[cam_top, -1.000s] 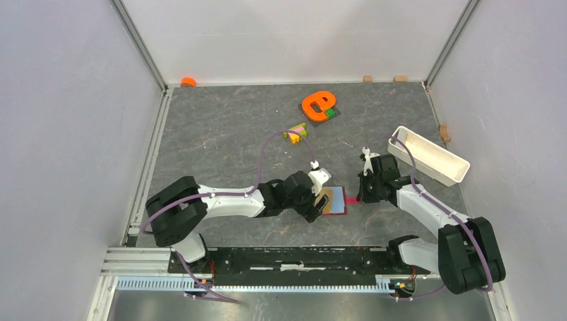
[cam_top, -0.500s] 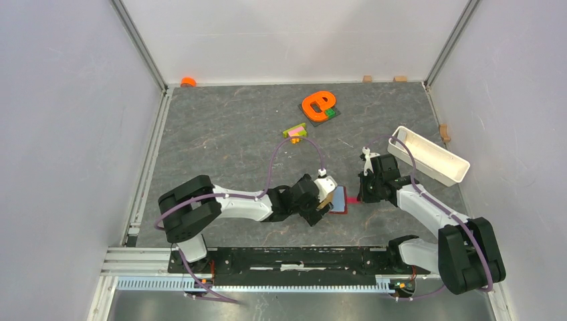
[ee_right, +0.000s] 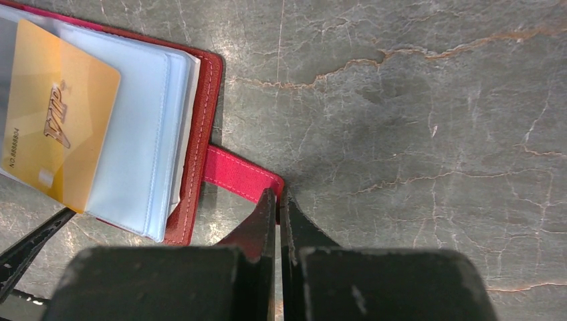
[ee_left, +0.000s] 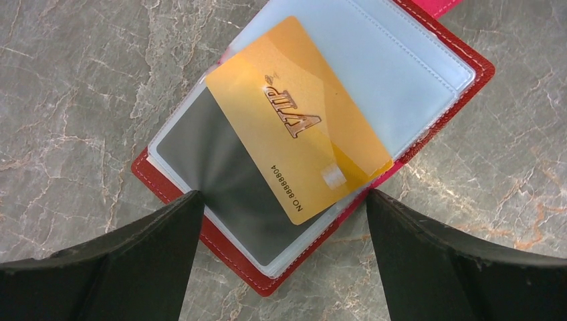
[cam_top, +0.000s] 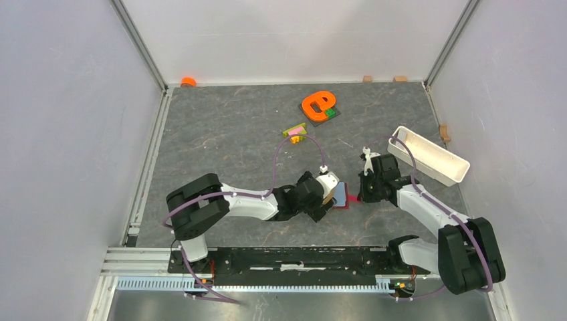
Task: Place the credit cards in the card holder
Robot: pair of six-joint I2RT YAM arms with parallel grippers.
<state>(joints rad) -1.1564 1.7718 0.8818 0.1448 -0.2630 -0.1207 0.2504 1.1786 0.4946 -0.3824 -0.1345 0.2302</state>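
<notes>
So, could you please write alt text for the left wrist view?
A gold VIP card lies slanted across the clear sleeves of an open red wallet on a grey marbled table. The left gripper, open, frames the wallet's near corner.

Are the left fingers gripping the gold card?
No, the left fingers stand wide apart, and the card lies on the open holder, untouched by them.

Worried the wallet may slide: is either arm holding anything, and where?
The shut right fingers pin the card holder by its red snap tab; the open left fingers hold nothing.
</notes>
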